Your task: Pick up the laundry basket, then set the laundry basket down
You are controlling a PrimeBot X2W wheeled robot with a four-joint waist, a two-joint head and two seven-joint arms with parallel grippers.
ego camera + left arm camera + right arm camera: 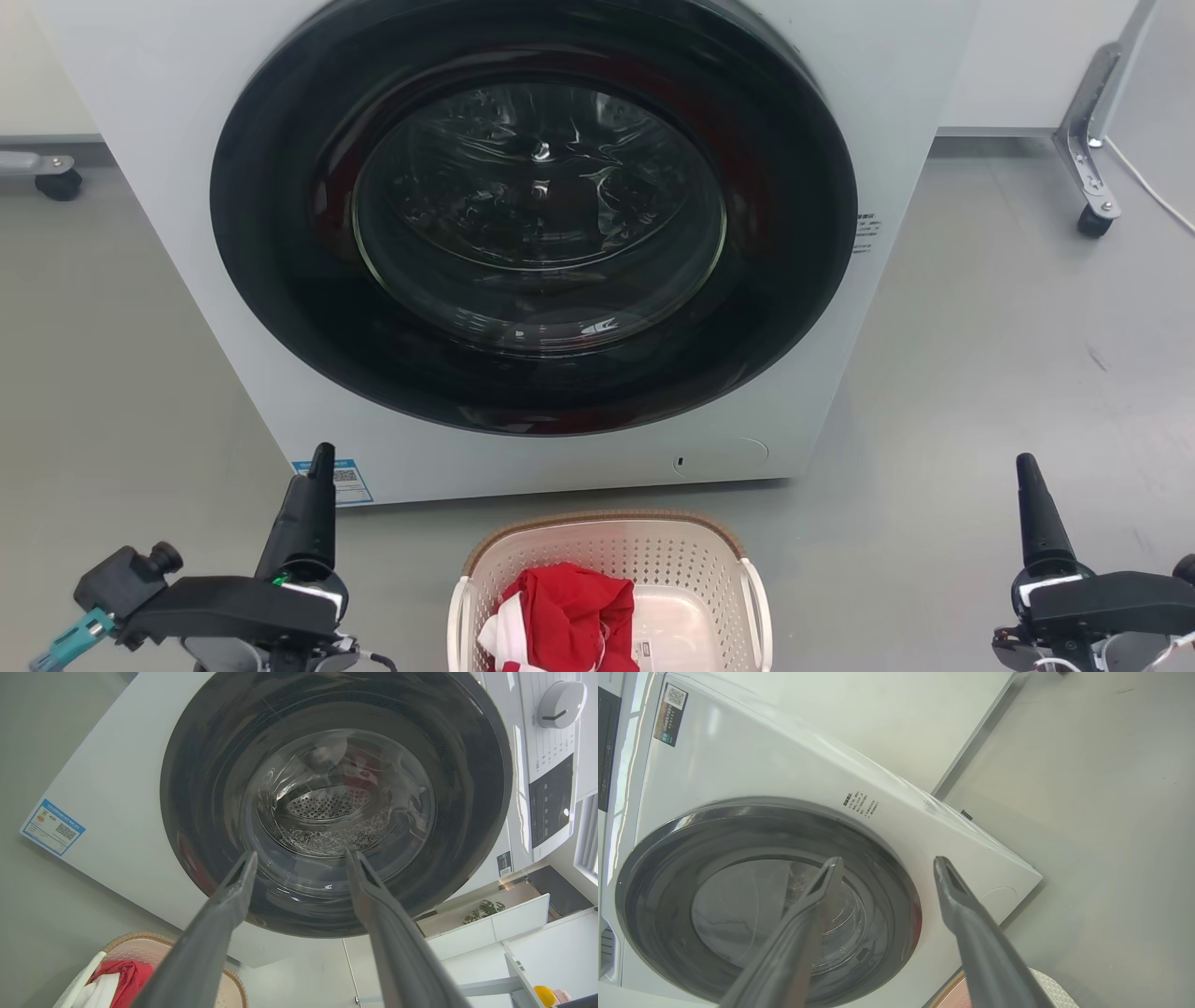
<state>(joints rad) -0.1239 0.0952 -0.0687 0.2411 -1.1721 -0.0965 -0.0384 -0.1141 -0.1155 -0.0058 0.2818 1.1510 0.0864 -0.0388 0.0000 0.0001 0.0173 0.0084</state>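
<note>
In the head view the left gripper [323, 459], with two long dark tapering fingers, sits at 7 o'clock and the matching right gripper [1027, 464] at 5 o'clock. Each rises from a black boxy wrist [233, 597] and points toward 12 o'clock, the left leaning slightly to 1 and the right to 11. In the wrist views the left gripper [302, 855] and right gripper [887, 860] each have their fingers spread well apart with nothing between them.
</note>
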